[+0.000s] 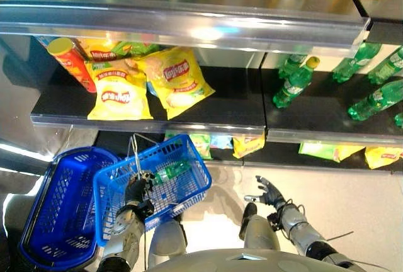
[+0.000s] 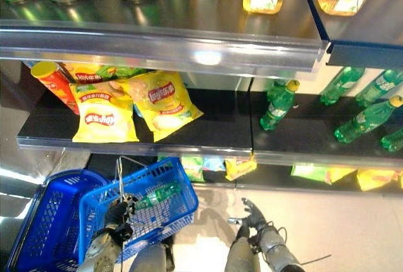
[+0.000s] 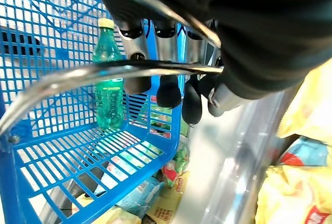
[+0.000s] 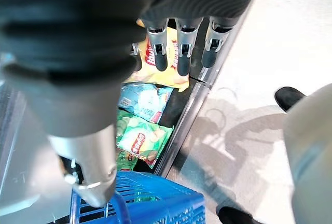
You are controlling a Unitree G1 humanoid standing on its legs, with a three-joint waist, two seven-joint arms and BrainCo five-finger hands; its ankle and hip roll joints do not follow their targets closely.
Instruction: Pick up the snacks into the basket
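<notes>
The left hand (image 1: 137, 191) curls round the wire handles of the blue plastic mesh basket (image 1: 182, 165); yellow crisp bags (image 1: 118, 90) lie on the shelf above the basket; the right hand (image 1: 272, 194) hangs open-fingered to its right.

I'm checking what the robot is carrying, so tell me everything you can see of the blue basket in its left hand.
The blue basket is a rectangular plastic one with open grid walls and floor and thin metal wire handles. It hangs tilted below the chip shelf, held up by the left hand, whose fingers curl around the handles. A green bottle with a yellow cap lies inside; no snacks show in it. A second, darker blue basket sits beside it on the robot's left.
</notes>
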